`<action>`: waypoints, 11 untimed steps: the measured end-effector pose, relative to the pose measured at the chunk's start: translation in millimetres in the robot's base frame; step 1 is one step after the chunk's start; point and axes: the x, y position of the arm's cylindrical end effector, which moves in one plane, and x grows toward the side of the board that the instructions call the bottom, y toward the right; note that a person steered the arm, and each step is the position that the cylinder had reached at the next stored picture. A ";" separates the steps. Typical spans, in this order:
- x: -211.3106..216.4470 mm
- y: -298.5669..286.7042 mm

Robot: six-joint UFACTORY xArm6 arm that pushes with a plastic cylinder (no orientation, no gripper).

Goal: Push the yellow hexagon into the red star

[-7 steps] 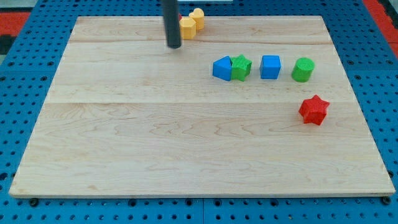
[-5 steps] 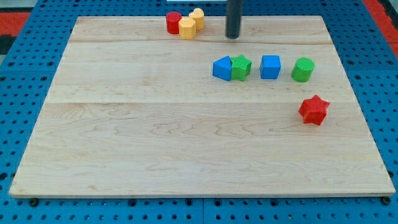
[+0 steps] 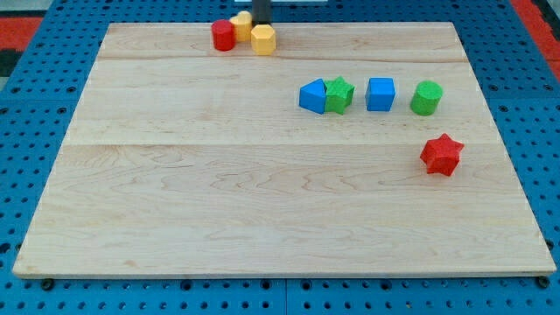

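Sitting at 12 o'clock on the board's far edge, our yellow hexagon (image 3: 263,38) touches another yellow block (image 3: 241,24) and neighbours a red cylinder (image 3: 223,35); the red star (image 3: 441,154) waits well apart at 4 o'clock. We have no gripper: my tip (image 3: 262,24), upright and holding nothing, stands just behind the hexagon, suited to pushing it starward.

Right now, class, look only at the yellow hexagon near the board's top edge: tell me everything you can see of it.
The yellow hexagon is a small, flat-topped, plastic-looking block lying flat on the wooden board near the view's top edge. My tip sits just above it, close or touching. Another yellow block adjoins its upper left, its shape unclear, and a red cylinder stands further left. The red star lies far off, lower right.
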 end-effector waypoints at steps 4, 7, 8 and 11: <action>3.9 32.2; 25.8 75.9; 45.5 45.1; 135.8 1.6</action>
